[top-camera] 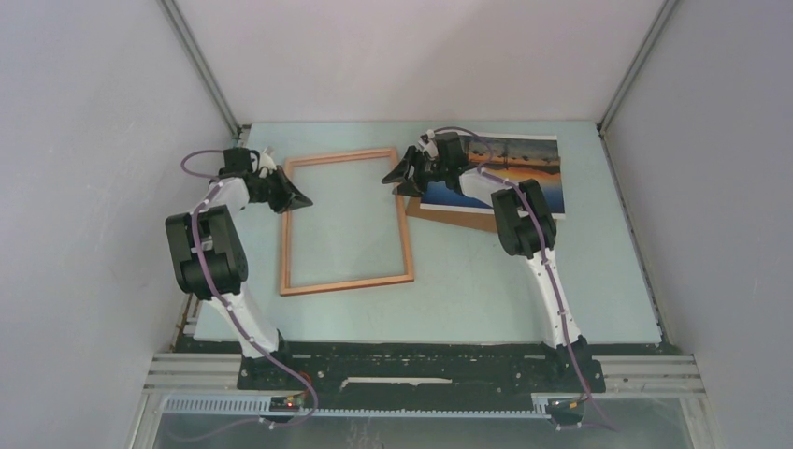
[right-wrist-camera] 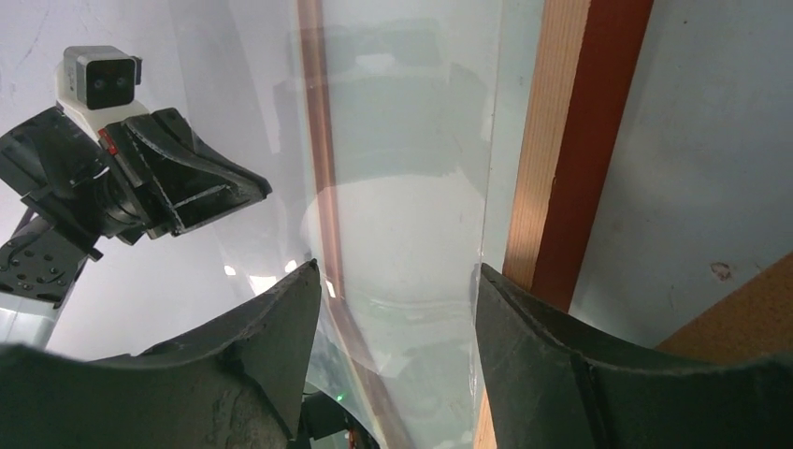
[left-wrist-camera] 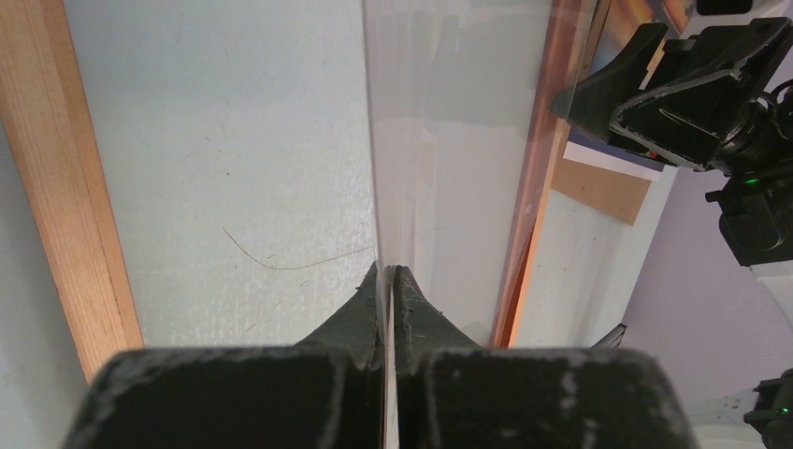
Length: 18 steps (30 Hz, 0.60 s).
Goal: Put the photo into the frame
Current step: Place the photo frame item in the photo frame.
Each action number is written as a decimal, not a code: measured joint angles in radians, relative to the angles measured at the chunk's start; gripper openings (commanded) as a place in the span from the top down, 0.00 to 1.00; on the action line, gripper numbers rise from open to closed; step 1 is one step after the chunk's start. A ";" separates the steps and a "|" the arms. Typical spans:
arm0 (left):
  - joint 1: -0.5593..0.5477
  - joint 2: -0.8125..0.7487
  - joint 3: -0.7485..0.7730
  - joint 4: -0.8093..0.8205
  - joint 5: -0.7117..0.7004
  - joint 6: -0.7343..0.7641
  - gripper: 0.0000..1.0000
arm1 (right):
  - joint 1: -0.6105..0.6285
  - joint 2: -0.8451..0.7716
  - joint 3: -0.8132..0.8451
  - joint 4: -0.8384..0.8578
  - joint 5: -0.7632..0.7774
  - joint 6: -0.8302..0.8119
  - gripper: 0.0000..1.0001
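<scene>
The reddish-brown wooden frame point(top-camera: 346, 223) lies flat on the table, between my grippers. The sunset photo point(top-camera: 524, 166) lies at the back right on a brown backing board point(top-camera: 458, 217), partly hidden by my right arm. My left gripper point(top-camera: 295, 198) is over the frame's left rail point(left-wrist-camera: 70, 187) and is shut point(left-wrist-camera: 390, 273) on the edge of a clear pane point(left-wrist-camera: 449, 140). The pane stands tilted over the frame opening. My right gripper point(top-camera: 391, 178) is open point(right-wrist-camera: 393, 290) at the frame's right rail point(right-wrist-camera: 561, 140), its jaws on either side of the pane's other edge point(right-wrist-camera: 402, 168).
The pale green table point(top-camera: 486, 281) is walled in by grey panels at the left, back and right. The backing board's corner point(right-wrist-camera: 748, 318) lies just in front of the right gripper. Each gripper shows in the other's wrist view, the right point(left-wrist-camera: 673, 94) and the left point(right-wrist-camera: 178, 187).
</scene>
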 measured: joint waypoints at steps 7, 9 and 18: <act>0.000 0.009 0.000 -0.008 0.001 0.000 1.00 | 0.000 -0.032 0.000 -0.102 0.043 -0.058 0.29; 0.000 0.015 0.004 -0.014 0.001 0.000 1.00 | 0.000 -0.044 0.000 -0.135 0.060 -0.079 0.29; -0.003 0.037 0.034 -0.023 0.030 0.012 1.00 | 0.000 -0.068 0.007 -0.214 0.108 -0.144 0.29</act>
